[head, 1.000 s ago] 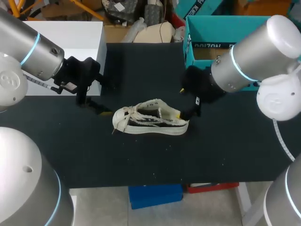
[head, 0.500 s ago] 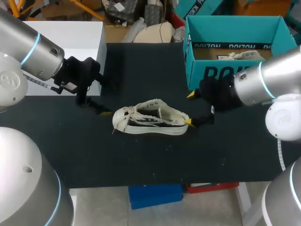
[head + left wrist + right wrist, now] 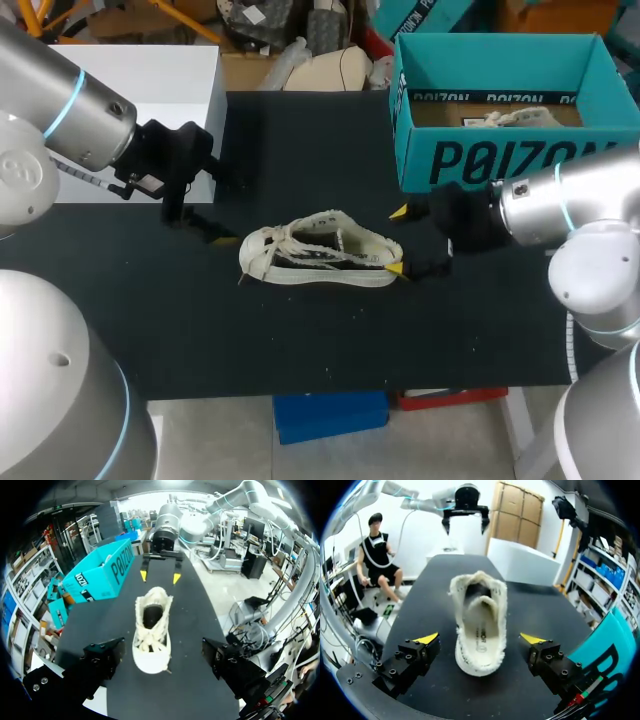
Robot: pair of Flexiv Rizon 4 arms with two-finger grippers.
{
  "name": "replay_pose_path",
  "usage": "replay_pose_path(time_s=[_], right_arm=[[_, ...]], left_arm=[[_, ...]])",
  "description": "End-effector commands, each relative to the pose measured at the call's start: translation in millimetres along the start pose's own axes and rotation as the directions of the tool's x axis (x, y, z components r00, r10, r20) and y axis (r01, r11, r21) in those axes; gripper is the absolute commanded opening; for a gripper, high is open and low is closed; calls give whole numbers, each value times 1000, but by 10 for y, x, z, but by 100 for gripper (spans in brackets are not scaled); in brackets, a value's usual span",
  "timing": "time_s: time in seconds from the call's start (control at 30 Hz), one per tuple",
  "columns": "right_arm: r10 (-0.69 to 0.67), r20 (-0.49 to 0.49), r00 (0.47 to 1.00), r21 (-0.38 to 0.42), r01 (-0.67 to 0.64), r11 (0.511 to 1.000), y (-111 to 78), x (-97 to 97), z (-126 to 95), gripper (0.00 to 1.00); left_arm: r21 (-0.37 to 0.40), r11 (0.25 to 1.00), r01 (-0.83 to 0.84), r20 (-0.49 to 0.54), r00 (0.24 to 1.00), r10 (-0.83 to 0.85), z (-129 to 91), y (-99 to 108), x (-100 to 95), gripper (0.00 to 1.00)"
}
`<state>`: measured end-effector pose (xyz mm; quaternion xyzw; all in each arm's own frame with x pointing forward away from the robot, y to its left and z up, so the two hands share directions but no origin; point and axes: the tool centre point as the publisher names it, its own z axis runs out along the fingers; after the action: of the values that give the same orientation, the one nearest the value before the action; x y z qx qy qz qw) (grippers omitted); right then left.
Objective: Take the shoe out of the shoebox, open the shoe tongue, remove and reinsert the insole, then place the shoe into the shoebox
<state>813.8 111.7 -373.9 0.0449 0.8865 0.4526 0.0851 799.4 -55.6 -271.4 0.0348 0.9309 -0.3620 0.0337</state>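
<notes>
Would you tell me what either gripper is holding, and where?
Nothing is held: the right gripper stands open astride the shoe's heel, the left gripper open near its toe.

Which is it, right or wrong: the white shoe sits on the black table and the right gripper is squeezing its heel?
Partly wrong: the right gripper is open, not squeezing. The right wrist view shows gaps between its fingers and the heel. The white shoe does sit on the black table.

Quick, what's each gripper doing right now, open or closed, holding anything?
Left gripper: open, holding nothing.
Right gripper: open, heel of the shoe between its fingers, not gripped.
</notes>
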Motion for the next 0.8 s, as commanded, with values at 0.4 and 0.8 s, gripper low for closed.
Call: replay_pose_path(time_s=[0.4,0.8], right_arm=[[3,-18,1000,-69,-4,998,-109,-80,296,100],[29,-31,999,-88,-32,996,-174,-63,426,100]], left_arm=[[2,1000,-2,5,1000,2,18,11,8,100],[2,1000,-2,5,1000,2,18,11,8,100]])
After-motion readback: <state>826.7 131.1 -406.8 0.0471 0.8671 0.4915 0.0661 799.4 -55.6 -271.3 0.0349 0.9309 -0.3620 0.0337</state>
